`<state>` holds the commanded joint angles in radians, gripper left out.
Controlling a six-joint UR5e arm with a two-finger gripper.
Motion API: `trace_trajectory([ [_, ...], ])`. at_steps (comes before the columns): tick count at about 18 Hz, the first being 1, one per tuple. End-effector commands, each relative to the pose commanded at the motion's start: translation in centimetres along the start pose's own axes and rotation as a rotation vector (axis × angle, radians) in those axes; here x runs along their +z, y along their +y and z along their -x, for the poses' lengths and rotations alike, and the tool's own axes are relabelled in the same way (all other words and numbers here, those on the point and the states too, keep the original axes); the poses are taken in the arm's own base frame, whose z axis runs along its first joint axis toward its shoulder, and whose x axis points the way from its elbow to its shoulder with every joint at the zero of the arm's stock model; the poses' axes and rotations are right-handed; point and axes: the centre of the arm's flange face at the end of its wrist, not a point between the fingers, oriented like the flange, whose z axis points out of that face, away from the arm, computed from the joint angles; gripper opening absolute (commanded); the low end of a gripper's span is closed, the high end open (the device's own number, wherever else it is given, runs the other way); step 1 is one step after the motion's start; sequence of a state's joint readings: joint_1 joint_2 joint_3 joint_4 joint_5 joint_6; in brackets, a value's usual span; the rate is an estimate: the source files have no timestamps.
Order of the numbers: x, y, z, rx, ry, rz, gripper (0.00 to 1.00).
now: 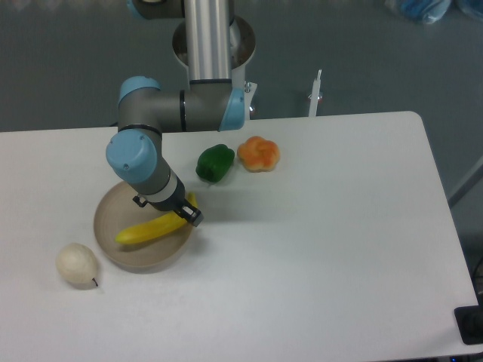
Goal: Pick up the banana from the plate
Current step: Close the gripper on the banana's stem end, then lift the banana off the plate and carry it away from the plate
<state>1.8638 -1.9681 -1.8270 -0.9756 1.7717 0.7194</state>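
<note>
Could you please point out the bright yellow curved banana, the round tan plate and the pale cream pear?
Banana (147,229), fixed camera, middle of its body.
Plate (106,217), fixed camera, left inner wall.
Pear (76,265), fixed camera, centre.

One banana (151,228), one plate (121,253), one pale pear (77,265), one green pepper (215,163), one orange fruit (259,154).

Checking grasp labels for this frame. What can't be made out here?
- tool: fingers hidden under the wrist in the camera view; open or shut unclear.
- banana: right end covered by the tool; contact unclear.
- plate: far rim hidden behind the arm.
- pear: stem too small to read.
</note>
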Motion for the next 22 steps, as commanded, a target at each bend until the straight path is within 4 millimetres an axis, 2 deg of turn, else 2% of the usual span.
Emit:
trace_trajectory([
  [1, -0.9, -0.1, 0.3, -0.004, -0.012, -0.013, 0.1],
  [4, -2.9, 0.0, 1.1, -0.007, -0.027, -0.051, 0.09],
  [6, -5.6, 0.4, 2.6, -0.029, -0.054, -0.1, 0.09],
  [8, -6.8, 0.8, 4.8, -0.066, -0.052, -0.14, 0.09],
  [10, -8.1, 2.0, 8.4, -0.126, -0.034, -0.199, 0.09],
  [11, -8.6, 3.7, 11.9, -0.185, -0.011, -0.242, 0.09],
  [12, -8.3, 5.1, 14.9, -0.222, 0.009, -0.275, 0.09],
  [15, -7.8, 8.2, 20.3, -0.206, 0.002, -0.308, 0.09],
  [16, -7.3, 10.1, 22.7, -0.209, 0.002, -0.319, 0.09],
  [20, -6.5, 12.8, 27.1, -0.213, 0.02, -0.3, 0.09],
  [21, -6.1, 13.8, 28.8, -0.193, 0.041, -0.282, 0.08],
  [22, -5.7, 13.9, 30.4, -0.106, 0.059, -0.252, 0.07],
])
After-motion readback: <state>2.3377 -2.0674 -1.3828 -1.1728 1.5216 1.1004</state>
